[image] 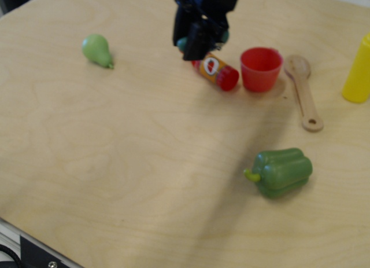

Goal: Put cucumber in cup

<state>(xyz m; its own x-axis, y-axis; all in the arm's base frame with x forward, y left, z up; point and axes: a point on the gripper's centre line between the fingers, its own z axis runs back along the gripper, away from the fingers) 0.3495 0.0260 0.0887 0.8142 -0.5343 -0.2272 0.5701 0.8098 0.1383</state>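
my gripper is up off the counter near the top of the view, pointing down, jaws clamped on the cucumber, arm a bit blurred.

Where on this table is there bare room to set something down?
The whole near-left stretch of table, below the pear and left of the pepper, is bare. The back right is crowded: gripper over the ketchup, then cup, spoon, yellow bottle.
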